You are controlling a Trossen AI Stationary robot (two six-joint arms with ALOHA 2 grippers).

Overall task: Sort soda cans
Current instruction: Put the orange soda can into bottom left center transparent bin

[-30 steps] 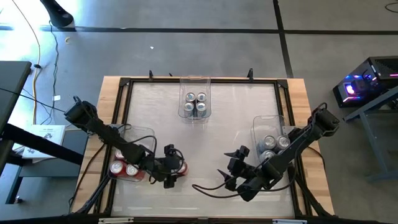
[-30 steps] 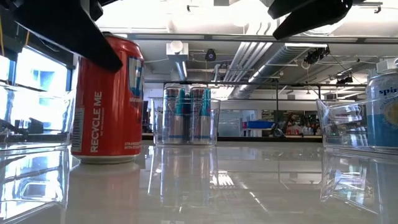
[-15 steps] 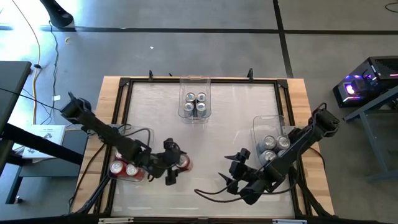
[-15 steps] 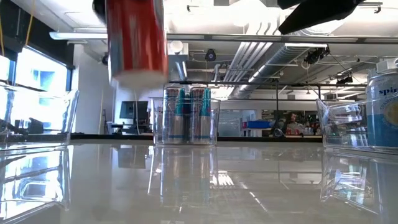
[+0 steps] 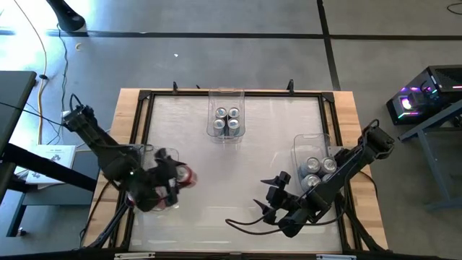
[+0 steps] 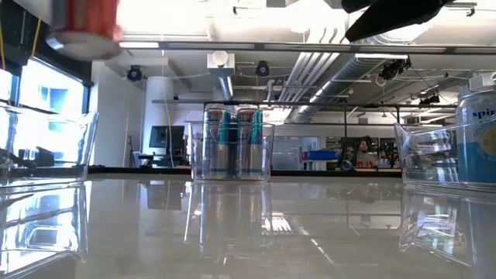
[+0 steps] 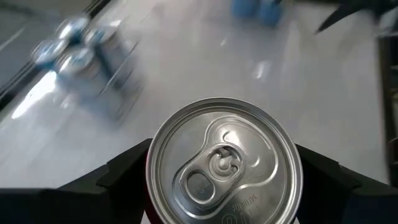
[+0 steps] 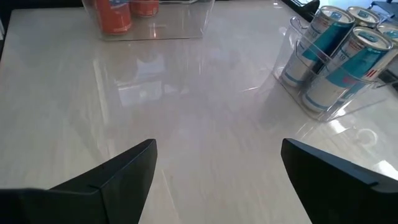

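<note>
A red soda can (image 5: 185,175) with a silver top (image 7: 224,163) hangs above the table's left side, just right of the clear left bin (image 5: 146,153), with my left gripper (image 5: 178,178) shut on it. In the low view the can (image 6: 81,22) is high up at the left. Red cans (image 8: 127,12) stand in that bin, largely hidden under my left arm in the high view. Blue-tinted cans (image 5: 227,119) stand in the far middle bin, light-blue cans with silver tops (image 5: 317,167) in the right bin. My right gripper (image 5: 271,196) waits open above the table, near the right bin. My left gripper pinches the red can's side wall (image 7: 148,186) between its two fingers (image 7: 118,177), one on each side, just below the silver top. The fingers come from the table's left, slanting down. The can is lifted clear of the table, its top up.
Three clear bins stand on the table: left, far middle (image 5: 227,108) and right (image 5: 312,148). A black frame (image 5: 144,97) runs round the white table top. The wide stretch of table top between the bins (image 5: 231,180) holds nothing.
My left gripper has lifted the red can off the table and carried it up and toward the table's left edge, to beside the left bin. The can has stayed top up in the hold. My right gripper has kept still.
</note>
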